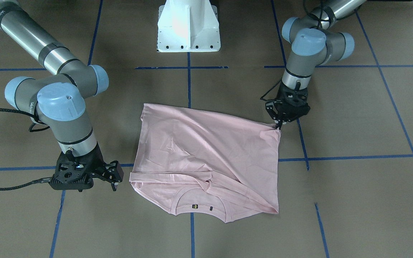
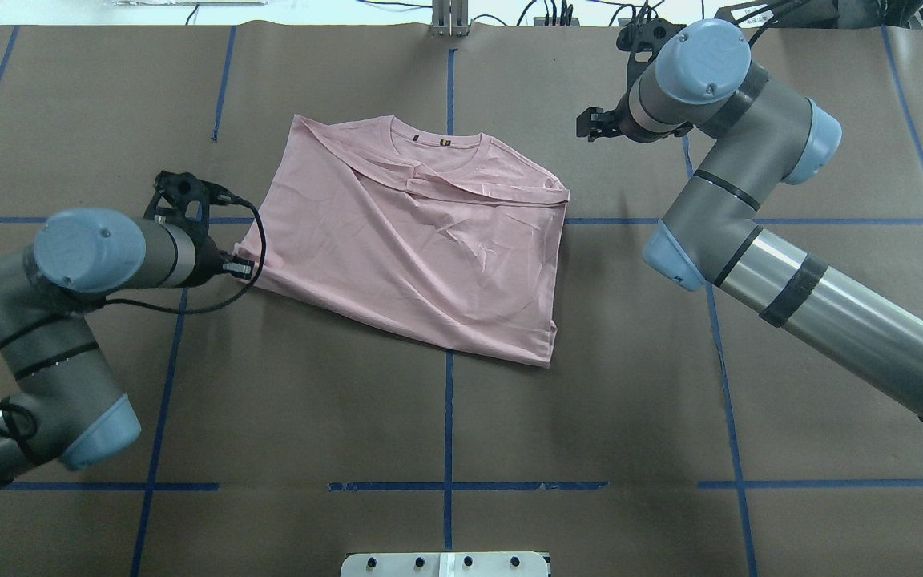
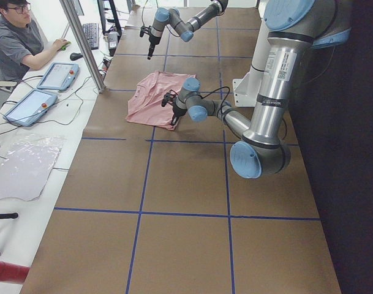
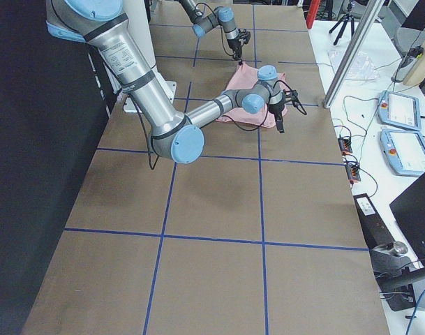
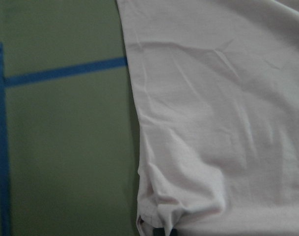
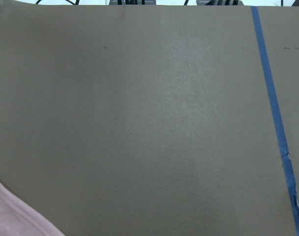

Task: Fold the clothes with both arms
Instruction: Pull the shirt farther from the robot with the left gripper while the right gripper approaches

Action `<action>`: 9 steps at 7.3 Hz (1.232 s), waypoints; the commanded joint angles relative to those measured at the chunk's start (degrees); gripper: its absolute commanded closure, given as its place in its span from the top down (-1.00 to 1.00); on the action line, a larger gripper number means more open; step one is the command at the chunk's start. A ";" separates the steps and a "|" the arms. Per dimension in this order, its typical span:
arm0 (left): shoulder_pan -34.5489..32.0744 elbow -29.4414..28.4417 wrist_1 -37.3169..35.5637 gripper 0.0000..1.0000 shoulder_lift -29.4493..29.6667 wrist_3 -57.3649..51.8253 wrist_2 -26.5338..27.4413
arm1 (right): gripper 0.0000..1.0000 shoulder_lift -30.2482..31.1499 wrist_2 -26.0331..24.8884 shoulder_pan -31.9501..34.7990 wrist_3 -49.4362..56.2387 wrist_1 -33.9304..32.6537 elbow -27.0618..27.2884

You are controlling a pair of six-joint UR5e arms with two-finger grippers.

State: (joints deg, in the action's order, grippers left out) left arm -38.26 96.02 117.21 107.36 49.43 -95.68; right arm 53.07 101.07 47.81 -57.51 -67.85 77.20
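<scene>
At mid-table the shirt [image 2: 429, 248] lies partly folded. Left gripper [image 1: 279, 125] pinches its corner; right gripper [image 1: 115, 181] hangs spread beside it, empty. Risk: a one-sided pull would skew the fold.

Even overhead light, soft shadows — wrist views dim, blurred — glare on the white pedestal [image 1: 188, 27]

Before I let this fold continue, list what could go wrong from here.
1. The left gripper pinches only a corner tip of the T-shirt; it may slip out.
2. The right gripper holds nothing beside it, so a one-sided pull could drag it askew.
3. Bunched folds near the collar may get pressed in.
</scene>
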 commanded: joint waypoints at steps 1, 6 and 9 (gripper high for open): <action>-7.24 -13.50 0.82 -1.00 9.05 -5.04 0.05 | 1.00 0.10 -0.17 0.00 -0.06 0.00 -0.03; -15.79 -43.29 17.96 0.98 21.40 -17.18 1.64 | 1.00 -0.51 0.36 -0.17 -0.85 -0.35 2.07; -16.84 -36.72 18.49 1.00 20.44 -16.74 -6.09 | 0.57 -7.16 -0.08 -4.37 -14.08 -0.96 0.59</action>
State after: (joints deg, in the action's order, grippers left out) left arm -54.66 56.63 135.67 128.37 32.63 -99.04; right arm 49.17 101.18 45.59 -66.00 -68.40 78.62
